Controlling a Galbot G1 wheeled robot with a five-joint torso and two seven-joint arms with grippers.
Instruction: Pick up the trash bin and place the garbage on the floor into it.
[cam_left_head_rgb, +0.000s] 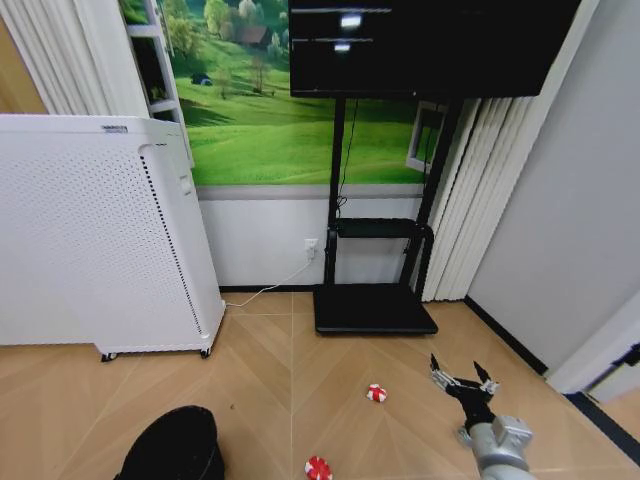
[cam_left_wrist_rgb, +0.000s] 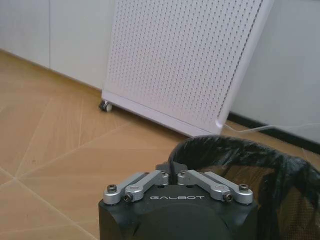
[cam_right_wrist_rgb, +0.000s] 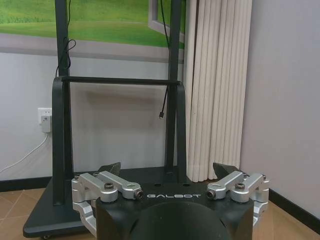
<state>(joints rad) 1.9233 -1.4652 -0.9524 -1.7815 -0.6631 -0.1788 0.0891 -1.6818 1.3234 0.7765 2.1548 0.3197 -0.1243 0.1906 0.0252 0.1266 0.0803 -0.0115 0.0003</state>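
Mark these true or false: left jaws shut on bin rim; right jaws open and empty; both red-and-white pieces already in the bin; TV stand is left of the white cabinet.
1. The left gripper is shut on the trash bin rim. True.
2. The right gripper is open, holding nothing. True.
3. Both red-and-white pieces are inside the bin. False: one red-and-white piece and another lie on the wooden floor.
4. The TV stand is left of the white perforated cabinet. False: it stands to its right.

The trash bin (cam_left_head_rgb: 172, 447) and nearer red-white piece (cam_left_head_rgb: 318, 468) are apparently edge-cropped.
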